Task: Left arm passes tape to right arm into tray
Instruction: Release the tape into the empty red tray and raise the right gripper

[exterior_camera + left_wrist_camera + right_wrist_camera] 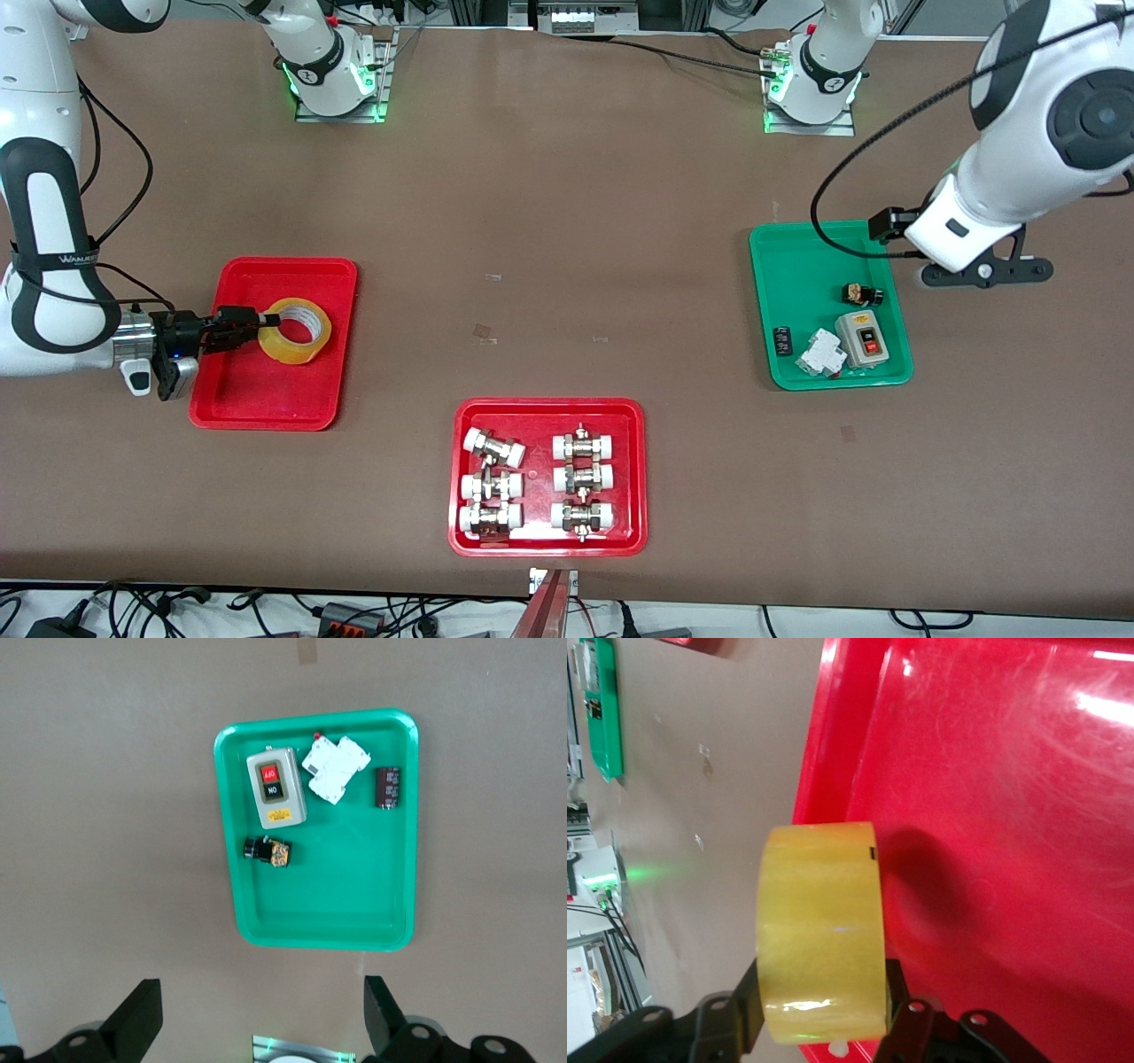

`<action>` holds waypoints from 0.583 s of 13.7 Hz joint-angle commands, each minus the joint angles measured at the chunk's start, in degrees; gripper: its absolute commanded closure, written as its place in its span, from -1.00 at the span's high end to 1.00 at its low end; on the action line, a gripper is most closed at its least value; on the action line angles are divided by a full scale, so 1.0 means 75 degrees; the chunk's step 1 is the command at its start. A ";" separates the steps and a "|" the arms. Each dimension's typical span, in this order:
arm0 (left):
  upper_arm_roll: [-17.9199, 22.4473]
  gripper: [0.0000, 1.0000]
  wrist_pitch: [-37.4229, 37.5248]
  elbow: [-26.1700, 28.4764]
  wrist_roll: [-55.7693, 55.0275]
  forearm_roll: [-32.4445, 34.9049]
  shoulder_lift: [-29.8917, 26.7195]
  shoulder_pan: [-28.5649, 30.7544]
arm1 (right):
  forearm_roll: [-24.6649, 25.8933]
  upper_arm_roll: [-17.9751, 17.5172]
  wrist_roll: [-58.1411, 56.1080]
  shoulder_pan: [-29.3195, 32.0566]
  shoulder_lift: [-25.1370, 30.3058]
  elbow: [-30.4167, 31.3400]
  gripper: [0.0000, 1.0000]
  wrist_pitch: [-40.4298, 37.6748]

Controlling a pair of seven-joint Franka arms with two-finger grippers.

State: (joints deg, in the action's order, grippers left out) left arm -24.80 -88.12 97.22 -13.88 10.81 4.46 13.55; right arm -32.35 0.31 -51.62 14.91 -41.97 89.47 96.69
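The right gripper (252,326) hangs over the plain red tray (232,400), its jaws pinching the wall of the tape (295,330), one finger on each flat side. The roll sits just above the tray floor; whether it touches cannot be told. On the worktop (567,221), well apart, the left gripper (263,1014) waits over the green tray (354,904), jaws spread and holding nothing.

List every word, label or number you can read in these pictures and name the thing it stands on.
"WANJIROBOT": band on the right arm, last letters uncertain.
"NO": push-button switch box, under its red button; the yellow label below it is too blurred to read.
Tape, red trays: no text.
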 commanded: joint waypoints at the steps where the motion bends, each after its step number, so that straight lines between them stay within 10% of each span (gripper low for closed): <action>1: 0.0467 1.00 0.0016 -0.1014 0.0234 0.0128 0.0526 -0.0071 | 0.0899 -0.0136 -0.0218 -0.0042 -0.0029 -0.0023 1.00 0.0699; 4: 0.2622 1.00 0.0589 -0.1631 0.0292 -0.0244 0.0577 -0.1743 | 0.1979 -0.0136 -0.0195 -0.0556 0.0240 -0.0023 1.00 0.1567; 8: 0.2615 1.00 0.0299 -0.0764 0.0351 -0.1054 -0.0196 -0.1701 | 0.3151 -0.0124 0.0738 -0.1003 0.1082 -0.0023 1.00 0.1909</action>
State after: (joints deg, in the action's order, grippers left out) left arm -5.73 -85.04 88.38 -11.97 4.30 6.50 1.48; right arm -12.22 -0.78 -49.79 8.43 -38.62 87.92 110.65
